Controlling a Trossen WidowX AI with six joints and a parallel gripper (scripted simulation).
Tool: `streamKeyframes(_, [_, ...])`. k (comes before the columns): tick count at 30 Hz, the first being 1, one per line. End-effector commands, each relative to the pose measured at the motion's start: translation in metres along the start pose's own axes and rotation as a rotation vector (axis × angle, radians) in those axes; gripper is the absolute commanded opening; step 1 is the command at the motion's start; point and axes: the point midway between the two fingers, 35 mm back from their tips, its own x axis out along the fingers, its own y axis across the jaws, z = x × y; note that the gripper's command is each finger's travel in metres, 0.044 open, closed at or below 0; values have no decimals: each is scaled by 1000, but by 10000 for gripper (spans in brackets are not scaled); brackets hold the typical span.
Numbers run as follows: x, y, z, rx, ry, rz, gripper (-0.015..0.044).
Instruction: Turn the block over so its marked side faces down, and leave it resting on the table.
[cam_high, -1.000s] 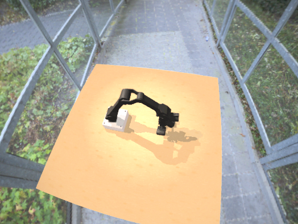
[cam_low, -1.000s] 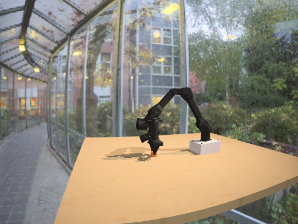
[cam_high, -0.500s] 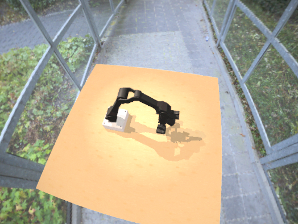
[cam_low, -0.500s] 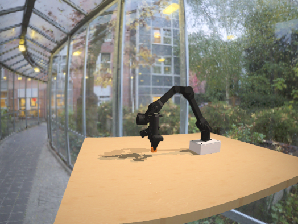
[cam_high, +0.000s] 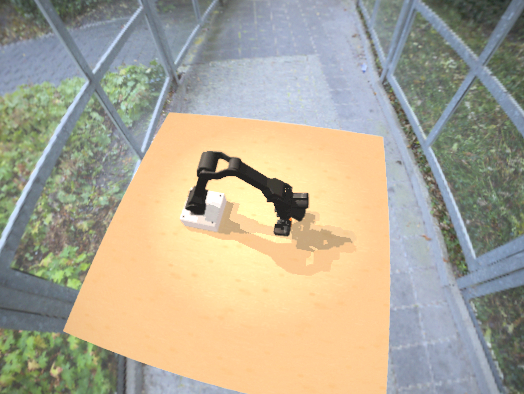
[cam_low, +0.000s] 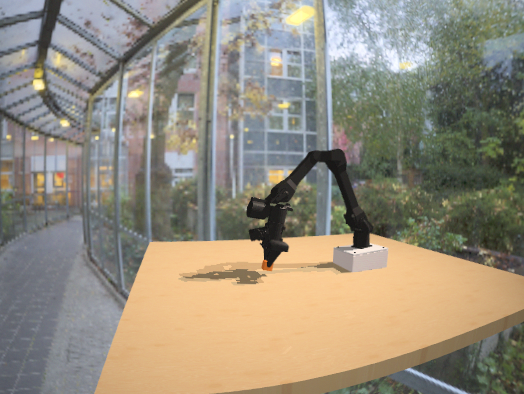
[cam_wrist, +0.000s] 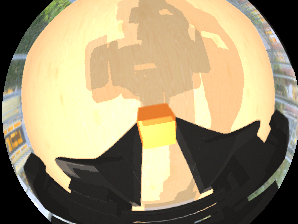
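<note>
One wooden bench (cam_low: 320, 320) carries one black six-joint arm (cam_low: 327, 172) mounted on one white base box (cam_low: 360, 258). The arm arches over and points straight down at the bench. One gripper (cam_wrist: 157, 137) stands at bench level, its two dark fingers closed on the one small orange block (cam_wrist: 156, 125), which sits between the fingertips at the bench surface, well apart from the base. Overlapping shadows of the arm fall beside it.
</note>
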Motion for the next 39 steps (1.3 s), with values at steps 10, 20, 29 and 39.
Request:
streamKeyframes(10, [2, 0, -4, -6, -182, -3, 0])
streamKeyframes(20, [-1, -1, -10, -4, -319, -3, 0])
streamKeyframes(29, [15, 0, -8, -23, -398, -2, 0])
streamKeyframes(39, [31, 1, -6, -23, -546, -2, 0])
